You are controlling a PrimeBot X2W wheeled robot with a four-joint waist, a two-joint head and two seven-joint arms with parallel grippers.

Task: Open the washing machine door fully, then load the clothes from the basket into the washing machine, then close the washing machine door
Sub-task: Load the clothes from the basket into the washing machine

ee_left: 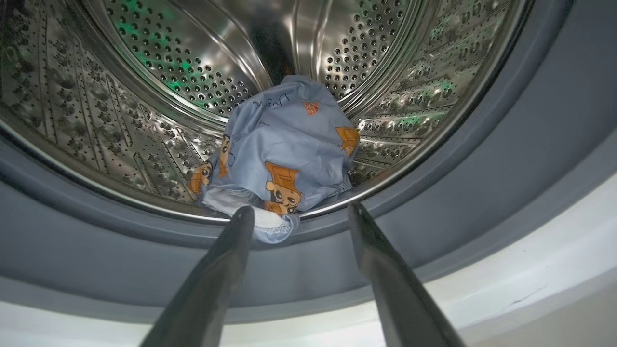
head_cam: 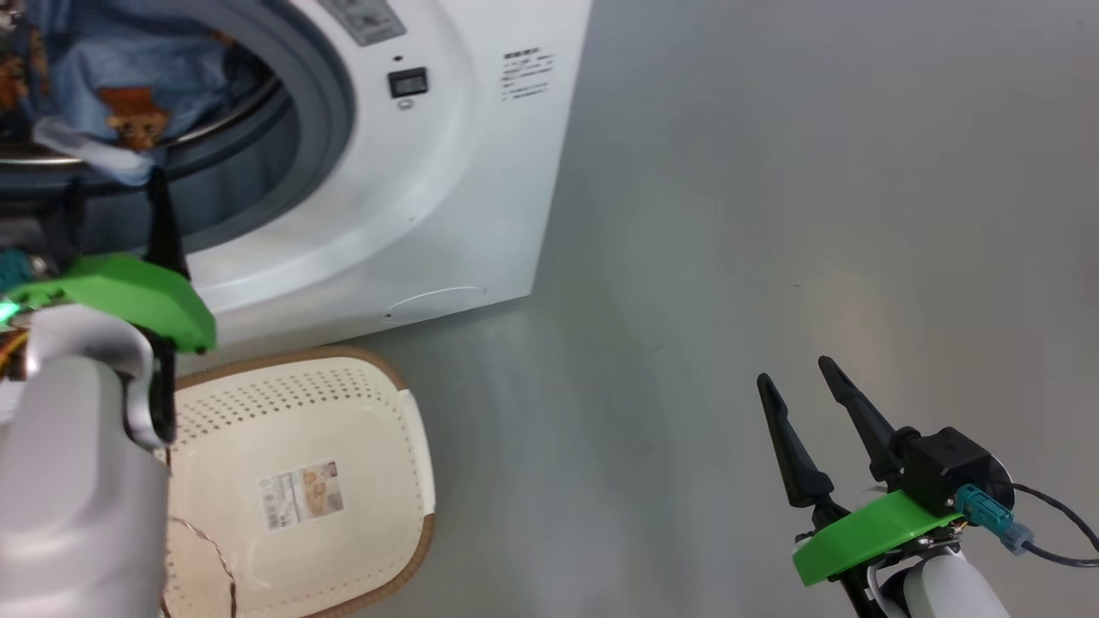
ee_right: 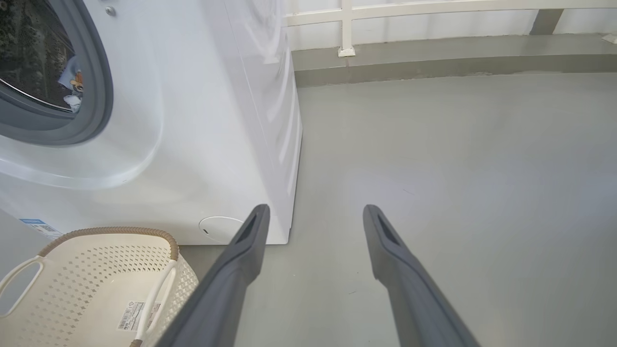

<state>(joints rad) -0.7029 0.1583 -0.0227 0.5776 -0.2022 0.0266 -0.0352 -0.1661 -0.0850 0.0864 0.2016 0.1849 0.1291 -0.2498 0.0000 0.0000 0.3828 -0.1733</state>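
Observation:
The washing machine [head_cam: 464,172] stands open at the upper left; its door is out of view. The clothes [ee_left: 284,149], light blue with orange cartoon animals, lie bunched at the front of the steel drum [ee_left: 144,72], and a cream hem droops over the lip onto the grey gasket [ee_left: 482,168]. My left gripper [ee_left: 300,210] is open at the drum mouth with nothing between its fingers; one fingertip [ee_left: 243,214] overlaps the hem. The clothes [head_cam: 129,94] and my left gripper [head_cam: 116,189] also show from the head. The basket [head_cam: 292,356] sits on the floor below. My right gripper [head_cam: 798,378] hovers open over bare floor.
Grey floor [ee_right: 458,168] stretches to the right of the machine [ee_right: 202,120], with a low kerb and a white rail along the far wall. The cream basket [ee_right: 111,232] holds no clothes. A round cap [ee_right: 219,227] sits low on the machine's front. Cables trail from my right wrist [head_cam: 1047,532].

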